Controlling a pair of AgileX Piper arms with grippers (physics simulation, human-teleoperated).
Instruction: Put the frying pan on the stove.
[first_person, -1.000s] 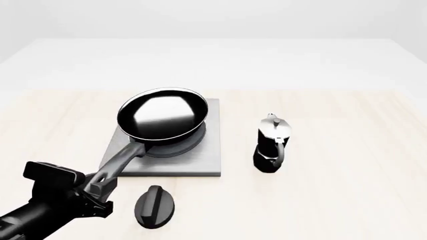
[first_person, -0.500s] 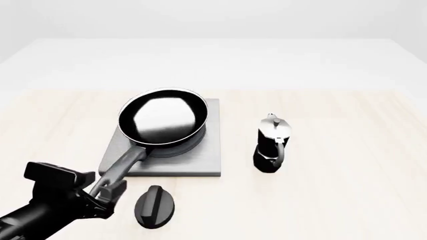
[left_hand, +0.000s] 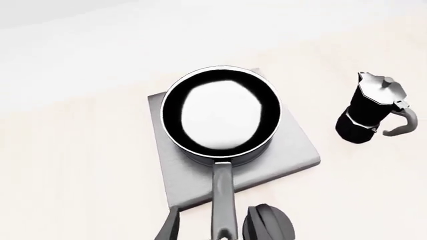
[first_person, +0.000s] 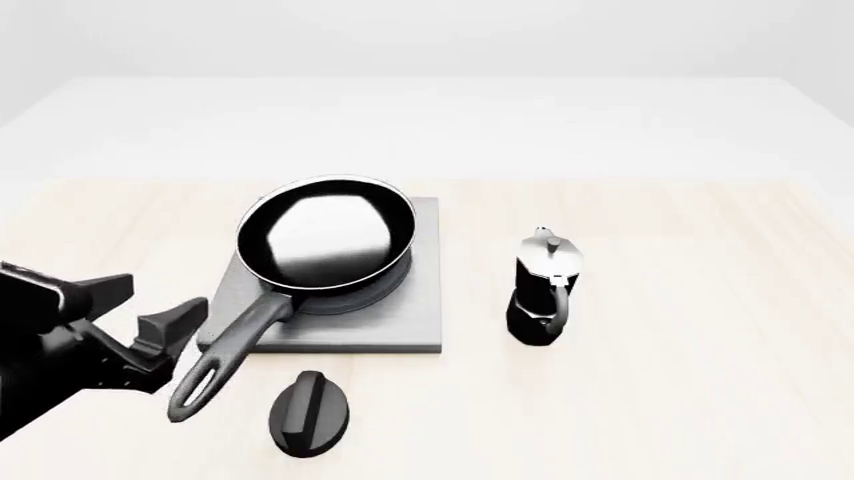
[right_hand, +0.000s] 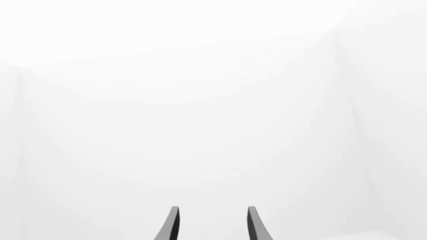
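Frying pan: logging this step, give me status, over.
Left tool open, clear of the handle. Right tool open, holding nothing. Frying pan sits on the stove. Nothing in the way.

pale wood table (first_person: 694, 400) under soft, even light; plain white wall (first_person: 427, 40) at 12 o'clock.

The frying pan (first_person: 324, 240) sits on the stove (first_person: 400, 320), its handle reaching toward the worktop's (first_person: 694, 400) near edge. The moka pot (first_person: 545, 288) stands right; the knob (first_person: 311, 412) lies nearer.
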